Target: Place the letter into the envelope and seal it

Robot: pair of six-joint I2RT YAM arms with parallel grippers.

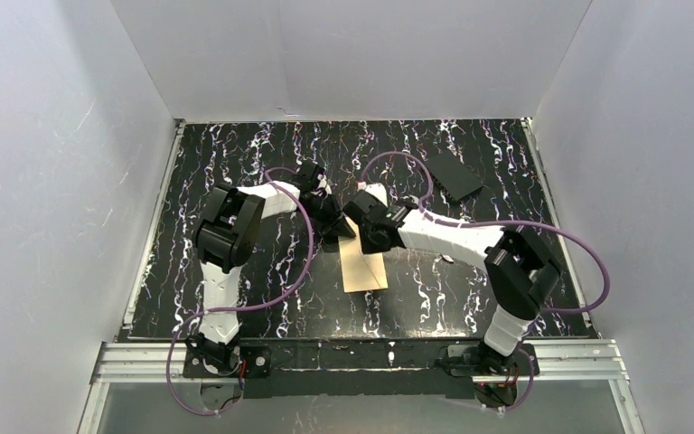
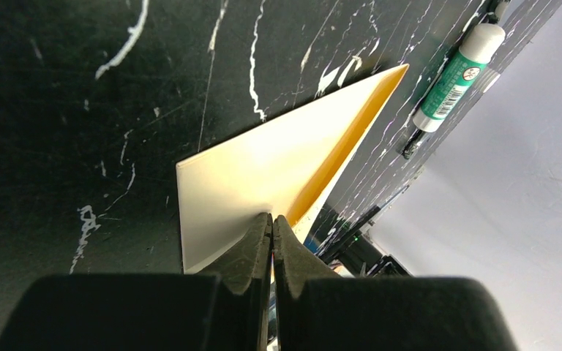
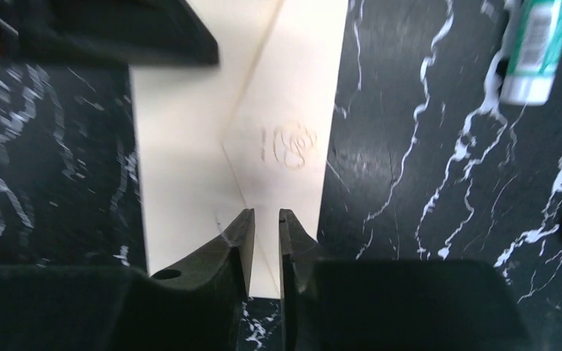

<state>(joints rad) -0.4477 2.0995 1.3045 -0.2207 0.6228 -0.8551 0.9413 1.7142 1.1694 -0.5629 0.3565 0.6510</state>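
Envelope (image 2: 249, 175) edge pinched tight by left fingers (image 2: 269, 223); right fingers (image 3: 252, 219) held narrowly parted, nothing gripped; letter (image 1: 364, 269) could be jammed if the thin edge is slipped.

The tabletop (image 1: 235, 163) is black with thin white squiggly lines, like marble. The letter (image 1: 364, 268) is light brown. The envelope (image 2: 241, 175) is creamy white, with a yellow-orange strip inside. The glue stick (image 2: 450, 80) is green with a white cap. The flat block (image 1: 454, 174) is black. The left gripper (image 2: 272, 219) and right gripper (image 3: 266, 216) are black. The cables (image 1: 307, 244) are purple.
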